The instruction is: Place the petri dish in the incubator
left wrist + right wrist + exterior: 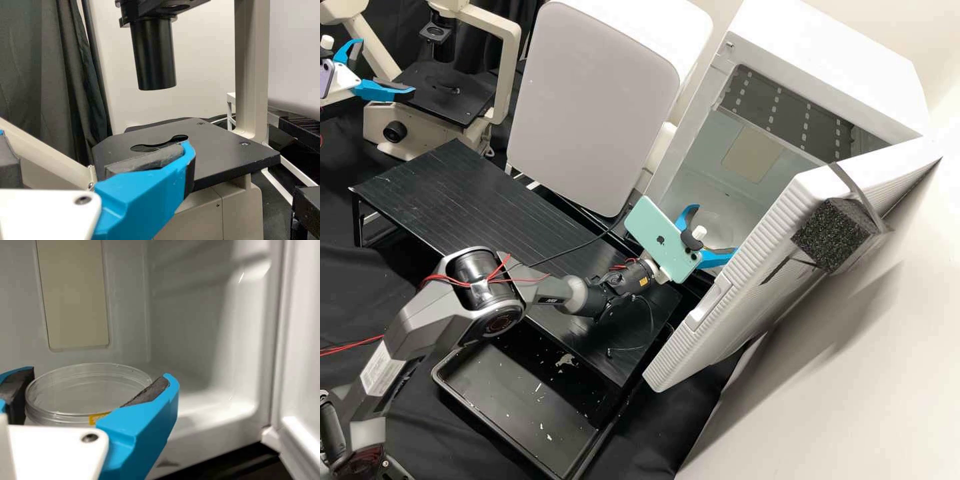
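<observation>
Petri dish [90,395], just one, is inside one incubator [840,60], clasped between two widely parted fingers [145,412] of the right gripper [717,230], its arm outstretched; the left gripper [387,66] gapes empty by one microscope [447,100].

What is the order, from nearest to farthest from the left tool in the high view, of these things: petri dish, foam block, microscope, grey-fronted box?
1. Microscope, right beside the left tool.
2. Grey-fronted box, upper middle.
3. Petri dish, inside the open incubator.
4. Foam block, on the incubator door, right side.
</observation>
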Robot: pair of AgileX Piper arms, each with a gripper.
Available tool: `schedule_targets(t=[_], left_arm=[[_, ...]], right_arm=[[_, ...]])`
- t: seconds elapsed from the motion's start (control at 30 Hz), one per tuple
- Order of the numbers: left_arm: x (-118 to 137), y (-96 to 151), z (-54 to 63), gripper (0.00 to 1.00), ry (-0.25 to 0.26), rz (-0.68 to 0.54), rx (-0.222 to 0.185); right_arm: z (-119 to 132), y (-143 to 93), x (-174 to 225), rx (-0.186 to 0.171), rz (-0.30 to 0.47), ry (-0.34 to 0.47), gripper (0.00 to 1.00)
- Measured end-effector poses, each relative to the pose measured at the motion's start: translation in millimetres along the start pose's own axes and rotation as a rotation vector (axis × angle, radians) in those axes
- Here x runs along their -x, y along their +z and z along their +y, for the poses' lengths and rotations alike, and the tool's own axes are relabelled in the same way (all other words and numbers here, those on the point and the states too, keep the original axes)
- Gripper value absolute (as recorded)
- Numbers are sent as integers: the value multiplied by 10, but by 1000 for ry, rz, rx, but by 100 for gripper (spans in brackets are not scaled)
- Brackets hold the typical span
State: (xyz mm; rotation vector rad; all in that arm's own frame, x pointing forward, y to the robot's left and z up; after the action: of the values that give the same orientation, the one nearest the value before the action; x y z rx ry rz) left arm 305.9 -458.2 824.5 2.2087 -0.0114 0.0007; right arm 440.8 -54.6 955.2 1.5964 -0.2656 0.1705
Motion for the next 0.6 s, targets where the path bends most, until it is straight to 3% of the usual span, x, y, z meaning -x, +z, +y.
schedule_targets(t=[0.17, 0.4, 0.43, 0.6], left_arm=[[0, 0, 0, 100, 0, 0, 0], [0, 0, 0, 100, 0, 0, 0], [0, 0, 0, 100, 0, 0, 0], [0, 0, 0, 100, 0, 0, 0]], right_arm=[[-56, 52, -70, 20, -13, -13, 0], [-60, 68, -94, 20, -13, -10, 0], [-60, 68, -94, 20, -13, -10, 100], [-64, 65, -95, 19, -12, -10, 100]])
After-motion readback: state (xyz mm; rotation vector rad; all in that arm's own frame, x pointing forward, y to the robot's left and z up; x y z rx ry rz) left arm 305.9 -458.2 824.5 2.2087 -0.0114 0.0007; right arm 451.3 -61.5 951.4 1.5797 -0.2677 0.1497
